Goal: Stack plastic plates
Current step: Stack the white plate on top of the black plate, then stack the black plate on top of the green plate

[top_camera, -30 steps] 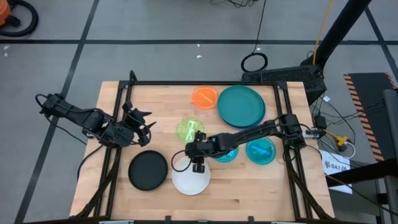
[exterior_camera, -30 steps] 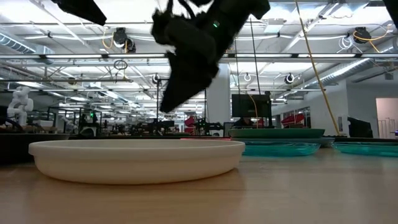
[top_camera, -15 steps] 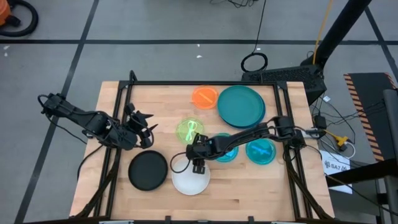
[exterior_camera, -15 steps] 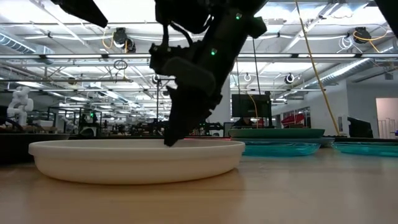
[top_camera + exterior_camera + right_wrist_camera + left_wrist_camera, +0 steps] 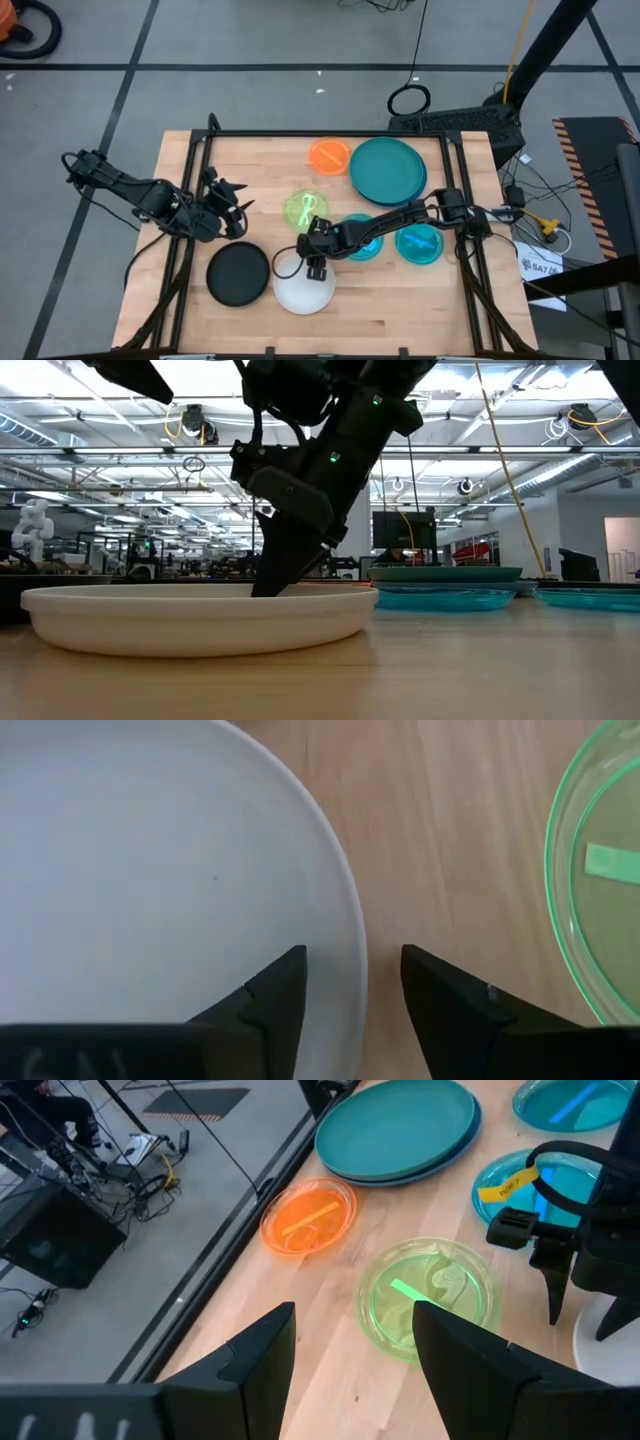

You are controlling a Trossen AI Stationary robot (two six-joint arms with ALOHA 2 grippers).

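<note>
White plate (image 5: pixel 304 287) is the one being picked now, so it is the landmark here. The right gripper (image 5: pixel 313 262) sits at its far rim, and in the right wrist view the two fingers (image 5: pixel 275 995) are spread, one over the inside of the plate and one over bare wood, rim (image 5: pixel 352 950) between them. Not pinched yet as far as I can tell. To do this well: bring the fingers down until the outer tip is at the table (image 5: pixel 400 310), close squarely on the rim wall, lift level. The plate looks light and slick, so a shallow bite could let it tip or slide out, and pushing sideways would just shove it. In the low view the dark finger is already down inside the plate, at or near its floor; contact is not clear. Black plate (image 5: pixel 238 274) lies just beside the white plate on the side toward the left arm, about touching; I would guess the white goes on it or the reverse. Lime green plate (image 5: pixel 306 210) is just beyond the white plate, close to the gripper's wrist, so watch the arm doesn't clip it. One cyan plate (image 5: pixel 362 243) is partly under the right arm, another (image 5: pixel 419 243) farther along. Orange plate (image 5: pixel 328 155) and the teal plate (image 5: pixel 386 168), with a blue edge showing under it, sit well beyond the white plate. Left gripper (image 5: pixel 232 205) waits, fingers spread, beyond the black plate, holding nothing.
</note>
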